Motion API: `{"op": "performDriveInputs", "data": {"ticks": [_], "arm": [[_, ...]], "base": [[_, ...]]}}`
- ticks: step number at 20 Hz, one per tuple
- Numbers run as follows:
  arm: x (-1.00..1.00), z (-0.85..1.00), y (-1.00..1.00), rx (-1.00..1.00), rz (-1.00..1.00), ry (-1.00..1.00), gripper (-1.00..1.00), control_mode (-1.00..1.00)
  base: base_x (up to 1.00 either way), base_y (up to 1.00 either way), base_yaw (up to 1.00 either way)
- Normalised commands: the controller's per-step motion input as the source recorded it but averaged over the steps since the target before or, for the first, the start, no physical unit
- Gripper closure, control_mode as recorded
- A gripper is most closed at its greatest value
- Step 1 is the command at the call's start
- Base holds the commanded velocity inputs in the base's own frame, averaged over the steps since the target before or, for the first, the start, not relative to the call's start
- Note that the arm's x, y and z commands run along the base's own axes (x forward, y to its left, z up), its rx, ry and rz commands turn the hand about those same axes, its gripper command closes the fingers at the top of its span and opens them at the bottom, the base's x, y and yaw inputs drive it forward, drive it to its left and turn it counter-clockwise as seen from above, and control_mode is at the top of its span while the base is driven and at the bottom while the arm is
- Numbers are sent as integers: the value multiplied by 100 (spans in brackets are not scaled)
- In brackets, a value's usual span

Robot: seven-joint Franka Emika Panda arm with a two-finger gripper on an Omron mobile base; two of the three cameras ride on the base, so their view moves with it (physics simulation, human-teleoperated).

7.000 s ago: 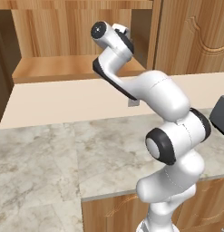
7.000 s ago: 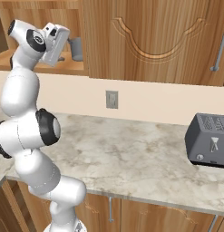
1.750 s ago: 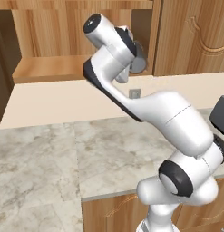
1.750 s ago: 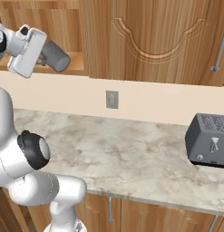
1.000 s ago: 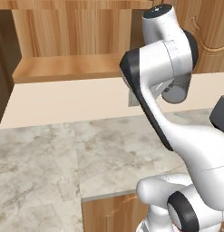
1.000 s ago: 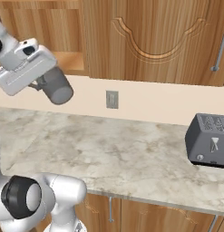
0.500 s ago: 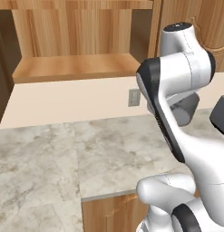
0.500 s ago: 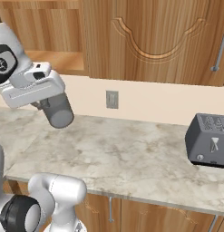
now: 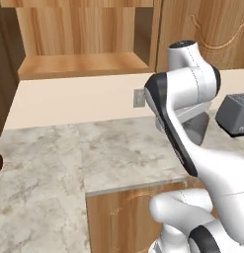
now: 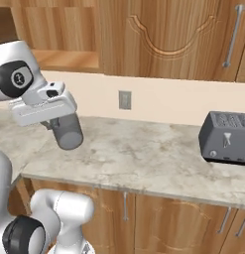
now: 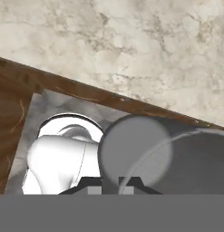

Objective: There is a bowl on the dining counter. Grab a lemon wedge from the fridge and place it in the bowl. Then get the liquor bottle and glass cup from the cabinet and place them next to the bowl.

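My gripper (image 10: 58, 124) is shut on the glass cup (image 10: 67, 133), a short grey see-through tumbler. It hangs tilted, bottom downward, over the front edge of the marbled counter (image 10: 144, 158). In the left base view the glass cup (image 9: 195, 129) peeks out behind my white forearm. The hand view looks along the glass cup (image 11: 136, 149), whose round base faces the camera between my gripper's (image 11: 111, 183) fingertips. The cabinet (image 9: 79, 64) stands open up at the back left, its plank shelf (image 10: 64, 58) bare where I can see it.
A dark grey toaster (image 10: 228, 136) sits on the counter to the right; it is the toaster (image 9: 234, 113) at the right edge of the left base view. A wall outlet (image 10: 124, 100) is on the beige backsplash. Closed carved cabinet doors (image 10: 163, 34) hang above.
My arm has swung away from the cabinet shelf and down, carrying the glass cup to a low spot over the counter's front edge. The grip stays shut.
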Motion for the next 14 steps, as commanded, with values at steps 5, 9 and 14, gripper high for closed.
{"op": "performDriveInputs", "data": {"ticks": [5, 9, 14], "arm": [[0, 0, 0, 0, 0, 0, 100, 100], [0, 0, 0, 0, 0, 0, 100, 100], [0, 0, 0, 0, 0, 0, 100, 100]], "base": [[-100, -43, -23], [-100, -64, -40], [-48, -82, -61]]}}
